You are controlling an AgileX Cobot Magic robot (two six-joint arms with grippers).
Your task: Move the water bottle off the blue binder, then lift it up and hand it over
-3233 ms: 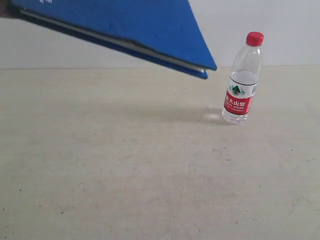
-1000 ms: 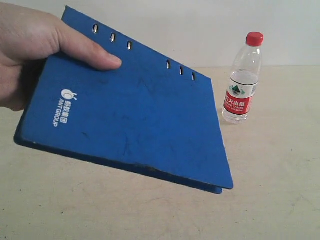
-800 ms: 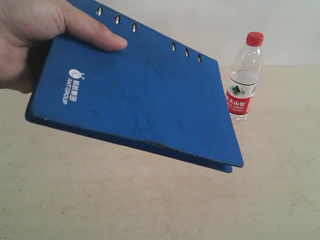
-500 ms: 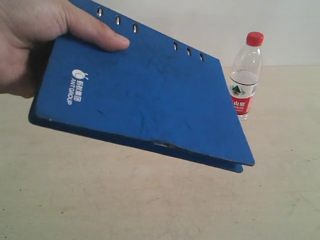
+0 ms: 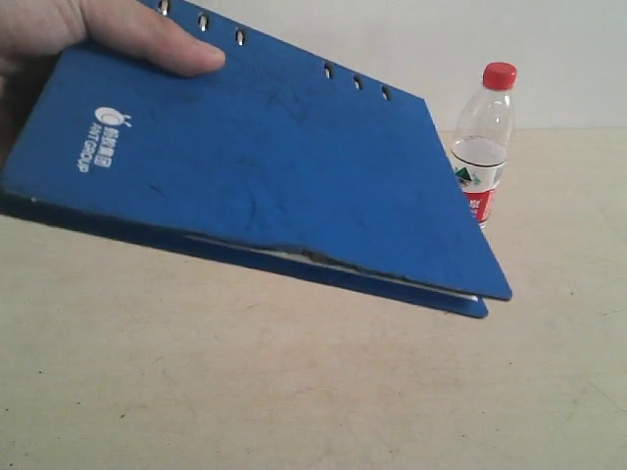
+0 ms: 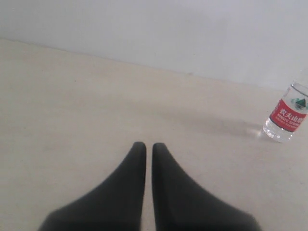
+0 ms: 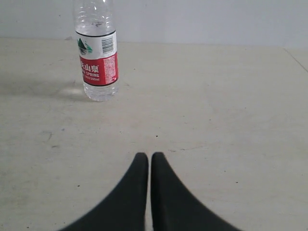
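A person's hand [image 5: 118, 29] holds the blue binder [image 5: 265, 186] tilted in the air over the left and middle of the table; white pages show along its near edge. The water bottle [image 5: 482, 137], clear with a red cap and red-and-white label, stands upright on the table at the right, partly behind the binder's corner. It also shows in the left wrist view [image 6: 287, 113] and the right wrist view [image 7: 97, 53]. My left gripper [image 6: 145, 145] and right gripper [image 7: 146, 155] are both shut, empty, over bare table well short of the bottle. Neither gripper appears in the exterior view.
The beige tabletop [image 5: 313, 392] runs back to a pale wall [image 5: 549, 49]. The person's hand and the raised binder fill the upper left of the exterior view.
The hand has swung the binder in from the upper left, lowered it toward the table and shifted it right, so its corner now covers part of the bottle's label. Bottle has not moved; my right gripper has moved lower and turned.
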